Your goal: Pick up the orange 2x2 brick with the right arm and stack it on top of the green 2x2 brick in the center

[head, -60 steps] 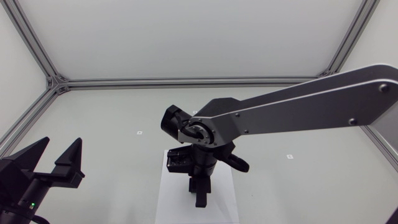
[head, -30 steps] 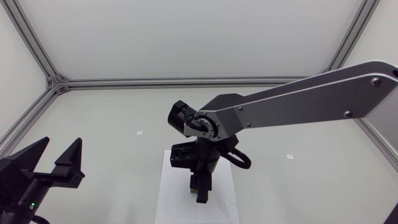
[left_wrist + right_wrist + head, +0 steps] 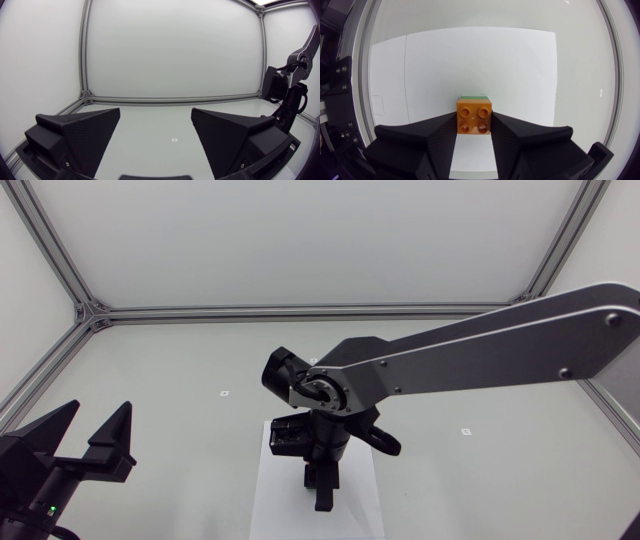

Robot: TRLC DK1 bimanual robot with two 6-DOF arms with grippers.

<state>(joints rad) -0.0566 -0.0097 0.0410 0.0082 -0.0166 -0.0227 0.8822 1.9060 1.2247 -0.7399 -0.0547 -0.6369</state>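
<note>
My left gripper [image 3: 95,423] sits at the near left edge, fingers spread, well apart from the centre. There, over the white sheet [image 3: 268,505], my right gripper [image 3: 322,492] pinches the orange brick [image 3: 474,116] directly above the green brick [image 3: 473,96].

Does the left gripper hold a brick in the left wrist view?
No: the left gripper stands wide open there, and nothing is between its two wedges.
</note>
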